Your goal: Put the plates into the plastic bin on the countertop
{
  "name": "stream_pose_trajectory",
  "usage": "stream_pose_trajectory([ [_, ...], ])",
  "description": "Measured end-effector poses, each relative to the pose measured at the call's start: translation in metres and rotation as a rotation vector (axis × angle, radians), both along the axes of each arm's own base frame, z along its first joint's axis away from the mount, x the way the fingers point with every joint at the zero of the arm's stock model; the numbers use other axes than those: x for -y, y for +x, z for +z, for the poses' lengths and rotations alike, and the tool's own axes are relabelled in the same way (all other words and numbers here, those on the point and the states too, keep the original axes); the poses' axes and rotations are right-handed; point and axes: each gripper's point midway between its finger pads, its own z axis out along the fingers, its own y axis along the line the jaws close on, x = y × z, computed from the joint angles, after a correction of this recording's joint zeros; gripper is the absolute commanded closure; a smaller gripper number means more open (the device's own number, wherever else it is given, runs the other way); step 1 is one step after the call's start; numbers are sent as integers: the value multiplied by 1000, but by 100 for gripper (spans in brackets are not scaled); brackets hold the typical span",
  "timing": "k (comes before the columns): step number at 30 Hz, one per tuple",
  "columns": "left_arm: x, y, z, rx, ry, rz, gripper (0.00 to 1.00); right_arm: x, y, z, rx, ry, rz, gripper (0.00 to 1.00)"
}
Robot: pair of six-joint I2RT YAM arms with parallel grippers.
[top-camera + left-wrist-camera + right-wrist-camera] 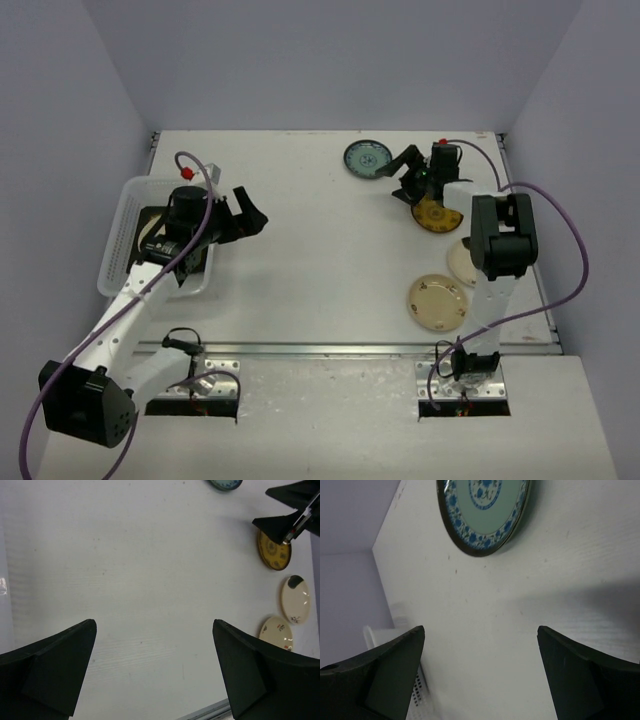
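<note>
The plastic bin [118,240] stands at the countertop's [320,260] left edge, with something dark inside, mostly hidden under my left arm. My left gripper [252,213] hangs just right of the bin, open and empty [155,627]. A blue patterned plate [367,158] lies at the back, and a brown-yellow plate [436,213] lies right of it. My right gripper [402,178] hovers between these two, open with nothing in it [480,635], the blue plate [482,510] ahead of its fingers. Two cream plates [437,301] [462,262] lie near the right edge, one partly under my right arm.
A metal rail [340,349] runs along the countertop's near edge. Grey walls close in the back and both sides. The left wrist view shows the brown-yellow plate [274,550] and both cream plates [295,599] [276,632] far across the white surface.
</note>
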Motion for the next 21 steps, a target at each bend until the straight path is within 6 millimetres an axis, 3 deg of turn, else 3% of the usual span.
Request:
stream_pose_trajectory([
  [4,1,-8,-8,-23,7,-23,0,3,10,-32,-68,8,-60,26],
  [7,3,-11,0,6,0,-42,0,3,39,-30,-23,11,-90,33],
  [11,7,-15,7,34,-18,-64,0,7,63,-36,-10,1,-131,46],
  [15,12,-19,5,29,-48,-85,0,12,73,-47,-40,-2,-184,85],
  [17,14,-22,6,28,-61,-92,0,14,72,-55,-67,-1,-214,90],
  [21,16,-28,11,51,-77,-107,0,16,73,-60,-72,22,-256,90],
])
